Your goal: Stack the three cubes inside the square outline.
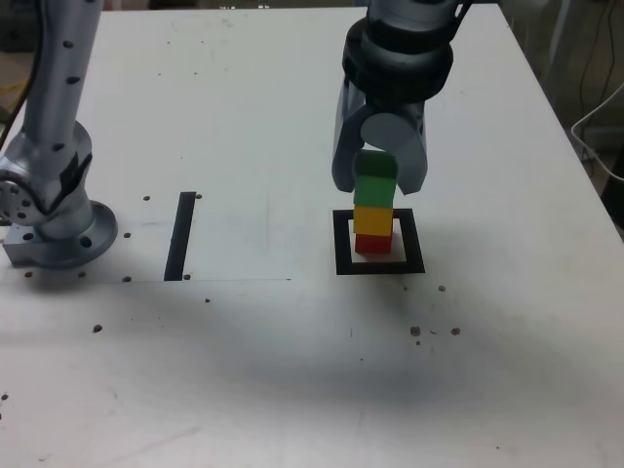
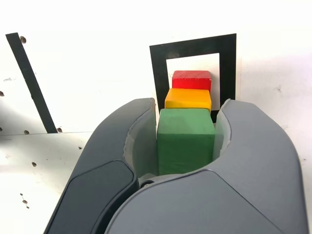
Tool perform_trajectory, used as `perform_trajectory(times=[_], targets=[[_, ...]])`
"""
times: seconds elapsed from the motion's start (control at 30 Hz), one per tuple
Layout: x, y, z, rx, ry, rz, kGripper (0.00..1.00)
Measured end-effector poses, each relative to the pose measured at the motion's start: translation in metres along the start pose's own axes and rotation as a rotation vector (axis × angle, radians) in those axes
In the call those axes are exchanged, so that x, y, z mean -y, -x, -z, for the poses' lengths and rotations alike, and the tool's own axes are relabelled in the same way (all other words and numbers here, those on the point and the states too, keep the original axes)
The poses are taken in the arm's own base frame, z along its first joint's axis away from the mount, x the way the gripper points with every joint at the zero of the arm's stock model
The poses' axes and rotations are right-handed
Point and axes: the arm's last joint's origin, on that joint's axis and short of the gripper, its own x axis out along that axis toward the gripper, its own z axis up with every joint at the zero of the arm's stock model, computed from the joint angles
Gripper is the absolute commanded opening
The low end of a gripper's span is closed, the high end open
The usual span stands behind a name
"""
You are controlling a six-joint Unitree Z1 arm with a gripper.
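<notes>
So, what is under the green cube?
Under the green cube sits the yellow cube, then the red one. Their touching faces are covered, so those cannot be seen.

From the exterior view I can't make out the lower face of the red cube (image 1: 373, 244) fully, and the gripper (image 1: 382, 180) covers part of the green cube (image 1: 375, 185), while the arm (image 1: 405, 49) runs off the top edge. In my wrist view, the green cube hides part of the yellow cube (image 2: 188, 99), which itself blocks some of the red one, and the near side of the square outline (image 2: 227, 73) is mostly lost behind the cubes and gripper.
</notes>
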Motion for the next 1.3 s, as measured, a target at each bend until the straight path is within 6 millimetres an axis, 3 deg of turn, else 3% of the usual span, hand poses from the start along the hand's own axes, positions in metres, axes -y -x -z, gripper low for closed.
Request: perform_trajectory(times=[0.17,0.23,0.37,0.47,1.3], targets=[[-0.0002,-0.0005,0.0002,-0.002,0.0,-0.001,0.3],[-0.0002,-0.0006,0.0002,-0.002,0.0,-0.001,0.41],[-0.0002,-0.0013,0.0005,-0.005,0.0,-0.002,0.83],[-0.0003,-0.0023,0.0009,-0.009,0.0,-0.002,0.98],[-0.0031,0.0053,0.0076,0.014,0.008,-0.005,0.99]])
